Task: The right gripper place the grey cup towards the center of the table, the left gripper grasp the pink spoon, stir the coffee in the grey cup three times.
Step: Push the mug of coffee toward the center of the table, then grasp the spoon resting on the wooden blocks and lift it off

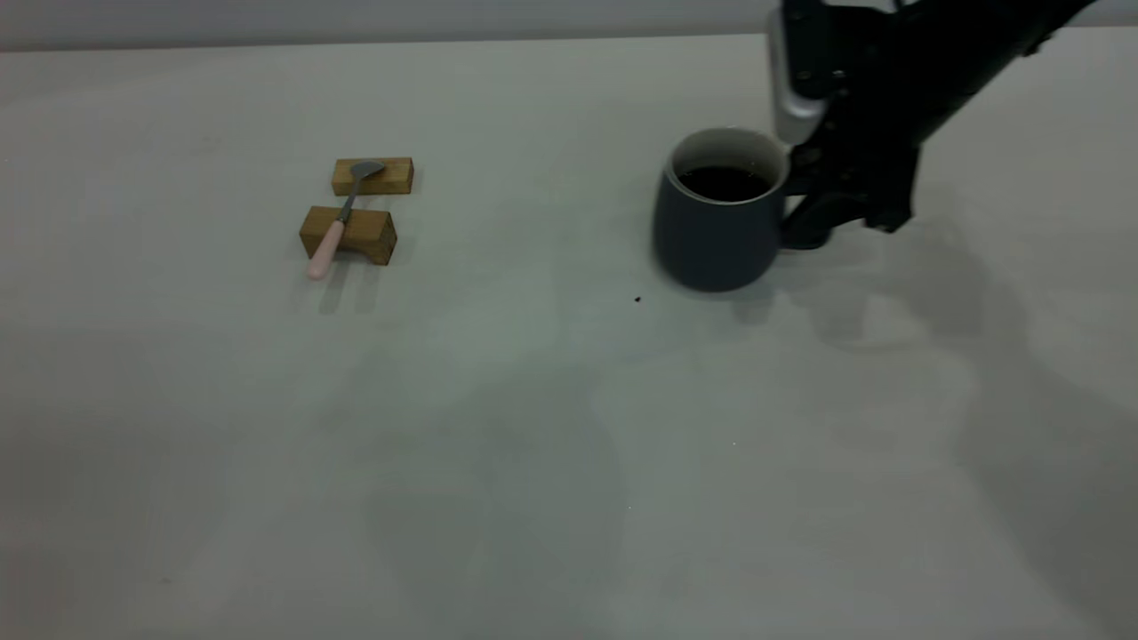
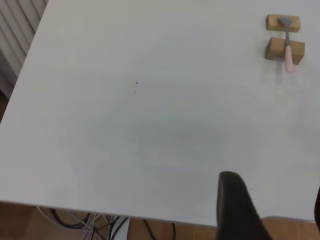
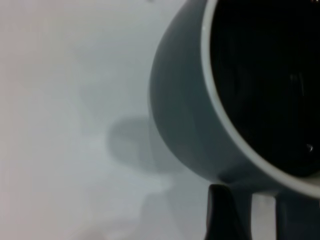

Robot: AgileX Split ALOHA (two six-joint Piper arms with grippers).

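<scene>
The grey cup [image 1: 720, 218] stands on the table [image 1: 533, 400] right of centre, with dark coffee [image 1: 725, 182] inside. My right gripper [image 1: 803, 213] is at the cup's right side, where the handle is, and is shut on it. In the right wrist view one black finger [image 3: 222, 215] lies against the handle under the cup [image 3: 185, 110]. The pink spoon [image 1: 340, 218] rests across two wooden blocks at the left, handle toward the front. My left gripper [image 2: 275, 210] hangs open over the table's edge, far from the spoon [image 2: 288, 45].
The two wooden blocks [image 1: 372, 176] [image 1: 348, 234] carry the spoon. A tiny dark speck [image 1: 637, 300] lies just left of the cup's base. Bare table runs between the blocks and the cup. Cables [image 2: 95, 225] hang below the table edge.
</scene>
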